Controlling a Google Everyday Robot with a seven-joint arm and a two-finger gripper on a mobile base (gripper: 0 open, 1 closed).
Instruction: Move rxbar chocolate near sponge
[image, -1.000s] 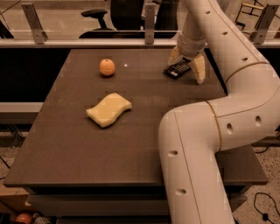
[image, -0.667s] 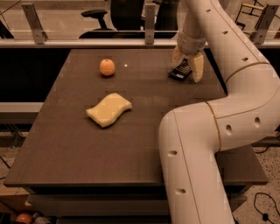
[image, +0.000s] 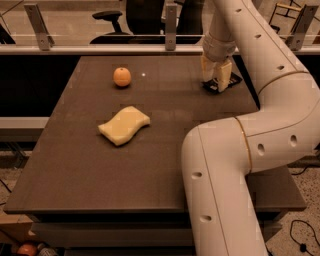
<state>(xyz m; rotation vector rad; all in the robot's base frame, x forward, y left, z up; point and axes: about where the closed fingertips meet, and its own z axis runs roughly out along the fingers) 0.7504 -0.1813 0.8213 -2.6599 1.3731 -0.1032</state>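
The rxbar chocolate (image: 231, 80) is a small flat black wrapper lying on the dark table (image: 165, 165) at the far right. My gripper (image: 216, 79) comes straight down on it, with one pale finger on each side of the bar and partly hiding it. The jaws are closed on the bar, which still rests on the table. The sponge (image: 124, 125) is a pale yellow wavy block lying left of centre, well apart from the bar and the gripper.
A round orange fruit (image: 122, 77) sits at the far left of the table. My white arm (image: 235, 170) curves over the right half of the table. A metal rail (image: 100, 49) and office chairs stand behind the far edge.
The gripper has shifted a little and closed on the bar. The bar has turned slightly. The sponge and the orange have not moved.
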